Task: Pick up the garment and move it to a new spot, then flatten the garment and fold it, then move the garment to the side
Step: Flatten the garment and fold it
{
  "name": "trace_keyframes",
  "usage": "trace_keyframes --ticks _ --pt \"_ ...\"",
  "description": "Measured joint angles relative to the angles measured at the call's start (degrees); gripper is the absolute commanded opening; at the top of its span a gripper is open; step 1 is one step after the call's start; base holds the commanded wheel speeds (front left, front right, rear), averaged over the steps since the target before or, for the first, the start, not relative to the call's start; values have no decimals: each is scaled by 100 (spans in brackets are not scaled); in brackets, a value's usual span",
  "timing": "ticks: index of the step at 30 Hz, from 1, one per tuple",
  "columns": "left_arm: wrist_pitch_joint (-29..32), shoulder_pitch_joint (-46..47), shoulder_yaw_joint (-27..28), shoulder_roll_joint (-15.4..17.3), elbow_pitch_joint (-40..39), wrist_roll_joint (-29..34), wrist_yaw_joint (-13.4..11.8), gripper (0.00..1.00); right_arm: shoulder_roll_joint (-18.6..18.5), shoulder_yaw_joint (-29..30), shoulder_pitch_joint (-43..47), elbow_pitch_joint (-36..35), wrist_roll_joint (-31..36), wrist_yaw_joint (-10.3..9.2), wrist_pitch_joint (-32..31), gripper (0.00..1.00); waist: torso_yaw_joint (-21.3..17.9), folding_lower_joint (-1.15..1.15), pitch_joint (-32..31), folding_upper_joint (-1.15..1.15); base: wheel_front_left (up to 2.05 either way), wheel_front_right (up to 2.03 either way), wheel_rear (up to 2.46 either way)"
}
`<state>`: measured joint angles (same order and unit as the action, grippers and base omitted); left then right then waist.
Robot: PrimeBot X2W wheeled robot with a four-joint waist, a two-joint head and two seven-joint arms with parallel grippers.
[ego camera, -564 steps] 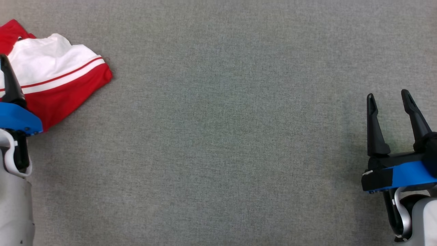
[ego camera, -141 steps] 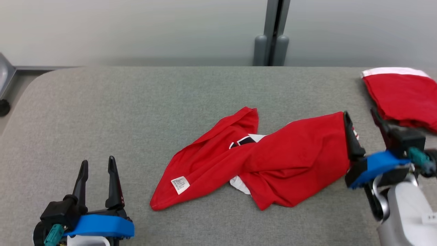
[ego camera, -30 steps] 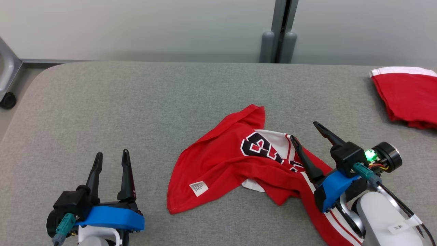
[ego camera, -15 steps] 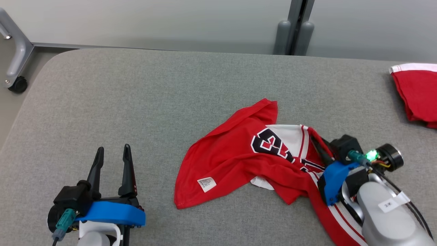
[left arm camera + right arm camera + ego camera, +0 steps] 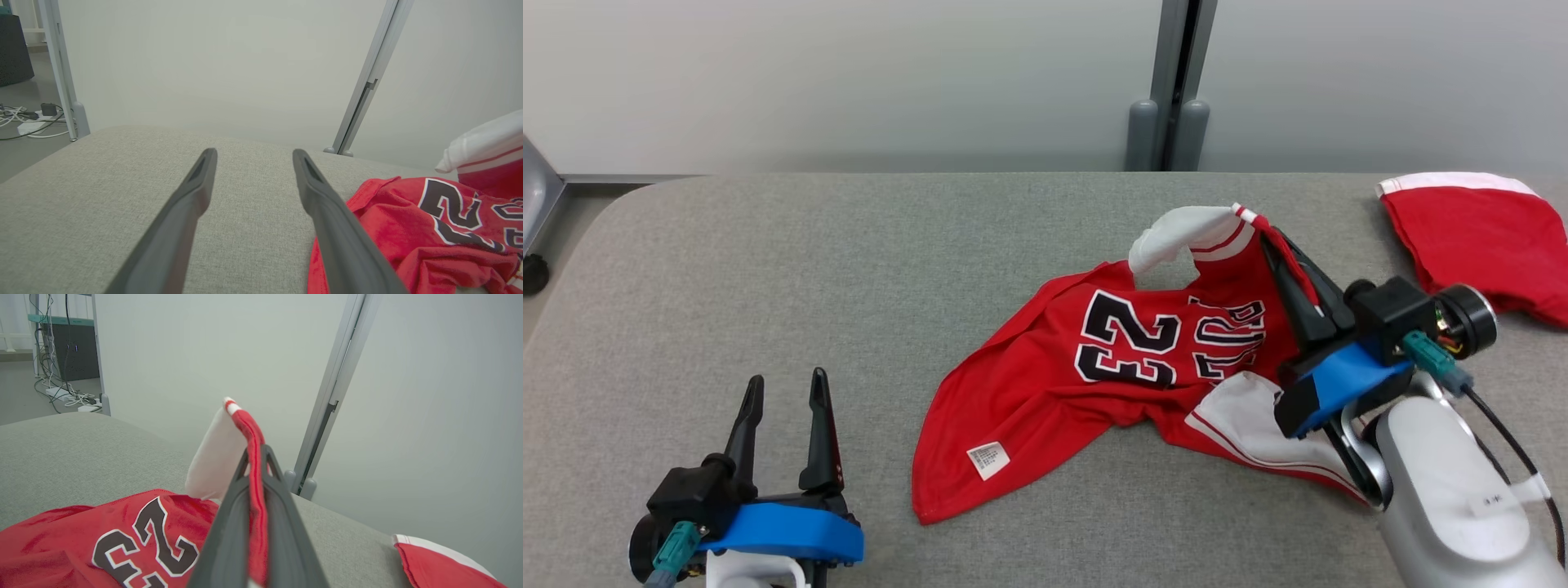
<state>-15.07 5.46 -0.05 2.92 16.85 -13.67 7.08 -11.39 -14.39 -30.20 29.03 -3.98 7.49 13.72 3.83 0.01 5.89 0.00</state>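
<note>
The garment [image 5: 1111, 359] is a red jersey with a black "23" and white trim, lying crumpled on the grey table [image 5: 849, 269] right of centre. My right gripper [image 5: 1278, 245] is shut on its red-and-white edge and holds that edge up off the table, a white flap drooping to the left. In the right wrist view the red trim [image 5: 255, 473] runs pinched between the shut fingers of my right gripper [image 5: 255, 451]. My left gripper [image 5: 787, 384] stands open at the lower left, apart from the cloth. In the left wrist view the left gripper [image 5: 254, 154] is empty and the garment [image 5: 441, 220] lies to its right.
A second red garment with a white band [image 5: 1486, 237] lies at the table's far right, close behind my right wrist, and its corner [image 5: 441, 567] shows in the right wrist view. A pale wall and grey post [image 5: 1172, 82] stand behind the table. The table's rounded left corner [image 5: 596, 220] drops to the floor.
My right gripper has shut on the garment's trimmed edge and raised it toward the far side, pulling the jersey open so the "23" shows. The left gripper has stayed open. The head camera has shifted.
</note>
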Motion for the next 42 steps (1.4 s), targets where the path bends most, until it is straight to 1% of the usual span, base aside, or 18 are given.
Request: trace_keyframes --ticks 4,12,13,21,27,31,34,35,36,42 --pt "0 -94 27 0 -24 -1 -4 100 3 57 603 -843 -101 0 -40 0 -126 0 -75 0 0 0 0" --pt "0 -191 121 0 -82 8 -4 100 113 461 1911 -2869 -111 0 -546 0 -337 -1 -84 0 0 0 0" --pt "0 -198 134 0 -90 16 -3 100 171 575 2056 -3266 -94 0 -632 0 -399 -1 -69 0 0 0 0" --pt "1 -137 97 -1 -74 56 1 100 177 771 2220 -3889 -60 0 -854 0 -431 -1 -48 0 0 0 0" --pt "0 -83 82 -1 -66 55 2 100 147 898 2157 -3950 -60 0 -886 0 -389 -1 -15 0 0 0 0" --pt "0 -50 81 0 -77 48 3 100 81 950 1822 -3712 -68 0 -825 0 -353 -1 48 0 0 0 0" --pt "0 6 46 0 -80 30 3 100 -34 981 1402 -3188 -59 0 -748 0 -282 -1 133 0 0 0 0" --pt "0 6 46 0 -80 30 3 100 -34 981 1402 -3188 -59 0 -748 0 -282 -1 133 0 0 0 0" --pt "0 73 18 -1 -85 21 3 100 -86 1006 1179 -2895 -57 0 -662 0 -233 -1 185 0 0 0 0" --pt "0 226 -78 -1 -73 -16 5 100 -242 1081 504 -1952 37 0 -490 0 -21 -1 347 0 0 0 0"
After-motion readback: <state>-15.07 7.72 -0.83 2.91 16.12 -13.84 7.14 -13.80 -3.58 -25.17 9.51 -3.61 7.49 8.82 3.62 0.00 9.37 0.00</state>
